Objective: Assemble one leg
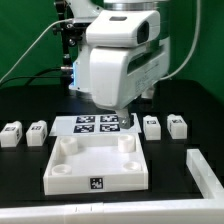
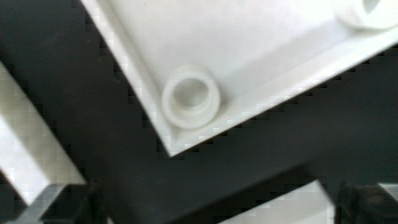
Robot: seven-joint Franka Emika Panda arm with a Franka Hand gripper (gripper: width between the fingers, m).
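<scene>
Four legs stand on the black table as small white blocks with tags: two at the exterior view's left (image 1: 10,134) (image 1: 37,131) and two at its right (image 1: 152,126) (image 1: 177,126). My gripper (image 1: 124,114) hangs over the far edge of the large white plate (image 1: 97,160), apart from every leg. In the wrist view the gripper (image 2: 210,205) is open and empty, with dark fingertips (image 2: 50,206) at the frame edge. Below it lies a corner of the plate (image 2: 267,60) with a round socket (image 2: 191,97). No leg shows in the wrist view.
The marker board (image 1: 97,124) lies behind the plate, partly under the hand. A white bar (image 1: 206,170) lies at the exterior view's right front. Cables and a stand rise behind the arm.
</scene>
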